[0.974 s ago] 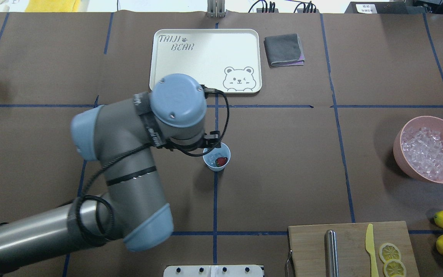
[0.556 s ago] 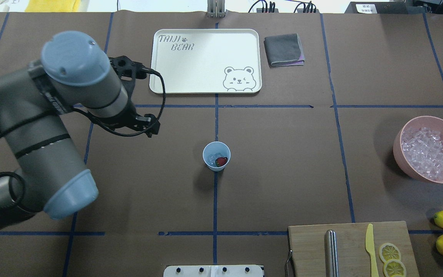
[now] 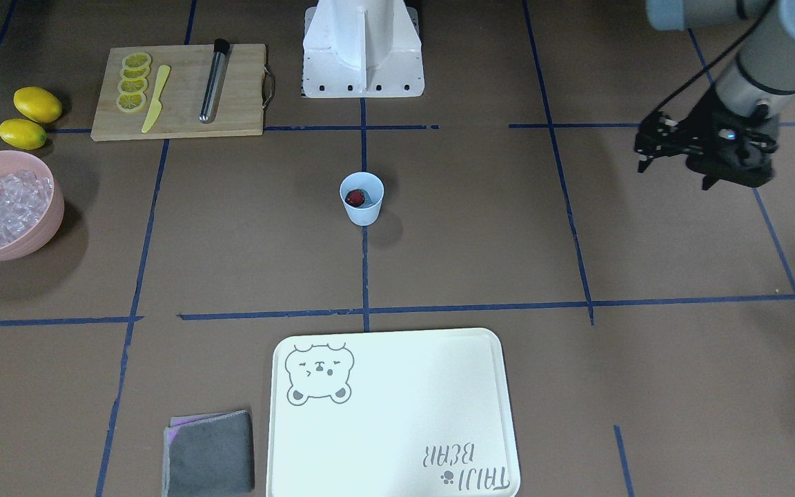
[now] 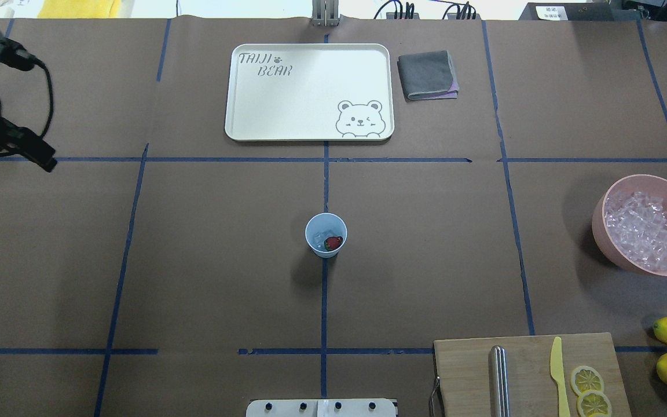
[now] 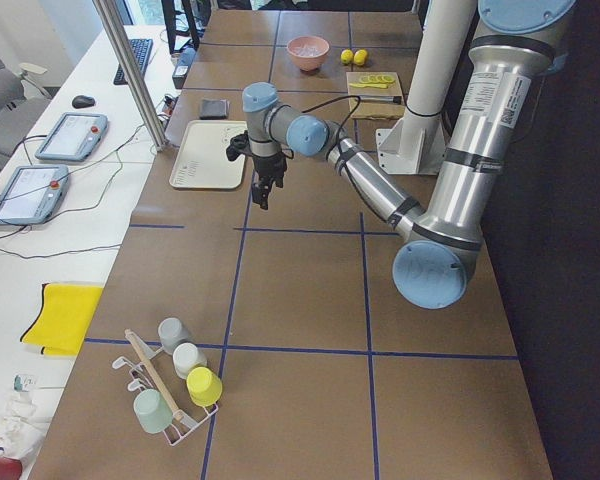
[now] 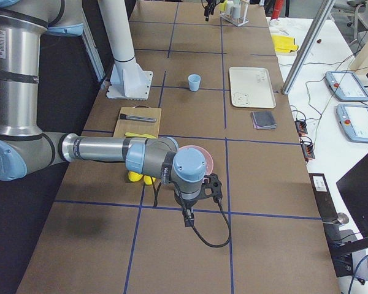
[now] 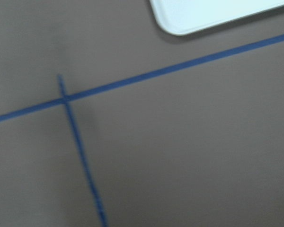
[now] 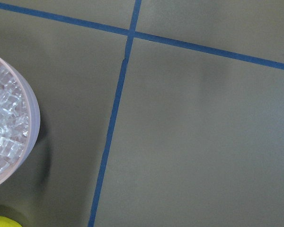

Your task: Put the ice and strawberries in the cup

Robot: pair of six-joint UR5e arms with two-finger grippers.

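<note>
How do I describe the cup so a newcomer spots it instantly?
Find the white bear tray; follow the blue tape line from it toward the robot's base. The cup stands on that line: small, light blue, a red strawberry inside, unlike the big pink bowl.

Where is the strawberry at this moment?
In the overhead view the strawberry lies inside the light blue cup, which stands on the central blue tape line, below the white tray in the picture.

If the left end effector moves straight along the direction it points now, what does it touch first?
The left end effector points down, so probably the bare brown paper-covered table, near a crossing of blue tape lines. Nothing shows between them.
</note>
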